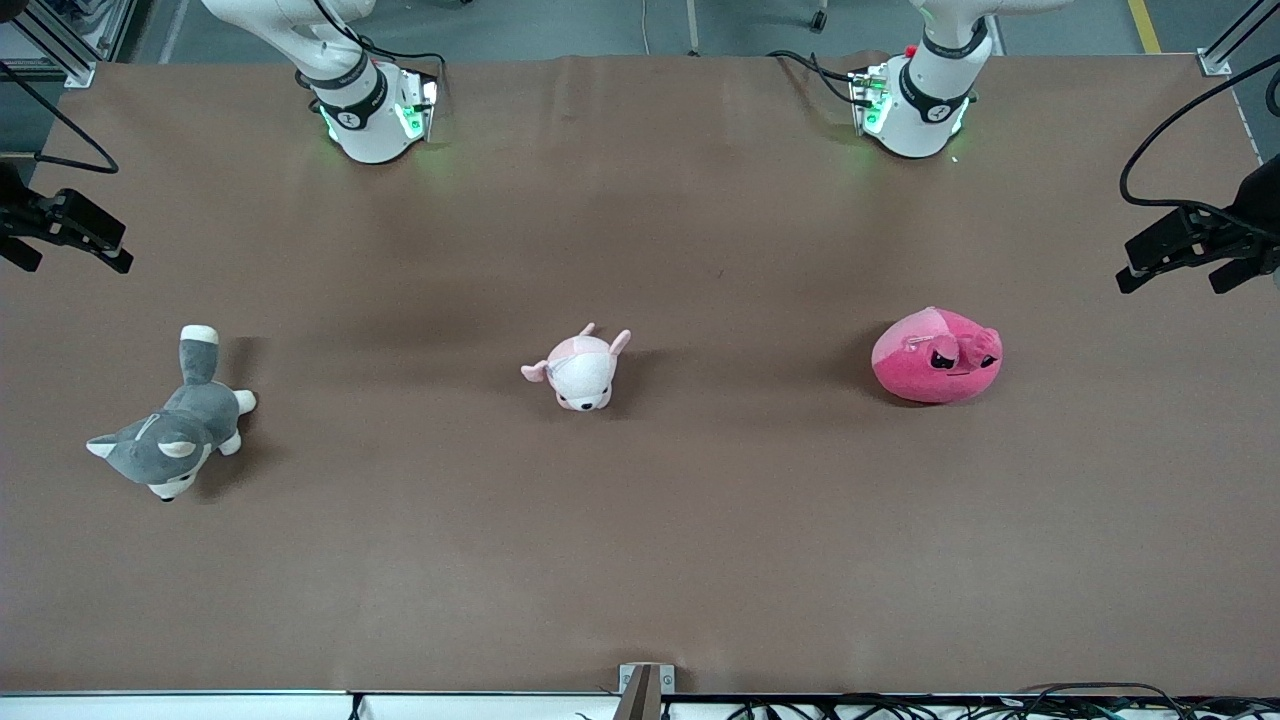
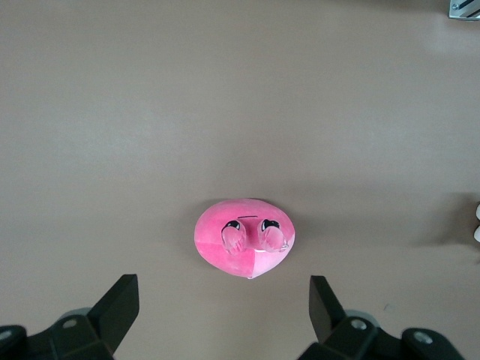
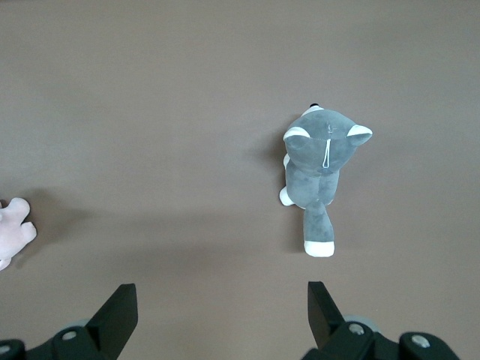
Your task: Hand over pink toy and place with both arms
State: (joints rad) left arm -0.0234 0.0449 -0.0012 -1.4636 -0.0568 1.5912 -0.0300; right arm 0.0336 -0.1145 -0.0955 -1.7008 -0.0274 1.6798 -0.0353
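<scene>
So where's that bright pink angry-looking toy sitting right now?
The pink toy lies on the table toward the left arm's end, beside the small pale pink plush animal at the middle. The left wrist view shows it below that arm's open gripper, untouched.

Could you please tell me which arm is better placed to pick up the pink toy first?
The left arm. The pink toy lies toward its end of the table, and the left gripper, jaws open, has the toy in its wrist view. The right gripper, also open, looks down on the grey husky plush.
</scene>
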